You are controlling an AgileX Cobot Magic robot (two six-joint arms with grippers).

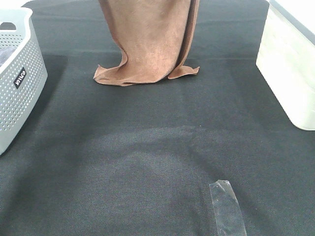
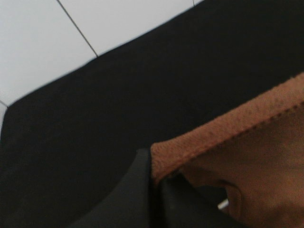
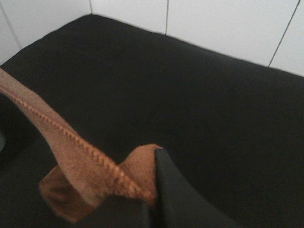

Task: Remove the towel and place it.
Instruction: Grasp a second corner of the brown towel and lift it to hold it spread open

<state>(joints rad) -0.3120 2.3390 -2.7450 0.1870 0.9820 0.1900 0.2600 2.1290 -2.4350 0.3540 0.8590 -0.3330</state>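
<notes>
Closest to my left wrist lens is my left gripper (image 2: 154, 187), its dark jaws clenched on a stitched corner of the brown towel (image 1: 147, 39). My right gripper (image 3: 151, 202) is clamped the same way on the opposite corner, the hem running off from it toward the other arm. The towel therefore lies directly below both of my grippers. Its top edge spans from one to the other, and its long axis hangs straight down. Neither arm is nearer, since each holds one end. From the high camera my grippers are out of sight above the frame. The cloth drops in a folded curtain at the far middle of the table, and its lower hem touches the black table cloth (image 1: 147, 147) and crumples there. A grey perforated basket (image 1: 22, 73) stands at my left and a white bin (image 1: 285, 73) at my right, both well apart from the towel. I cannot tell which one is meant to receive it. A strip of clear tape (image 1: 227, 209) lies near the front edge, out of the path. I judge that the trailing hem would drag on any sideways move and catch on either rim unless I lift higher first.
</notes>
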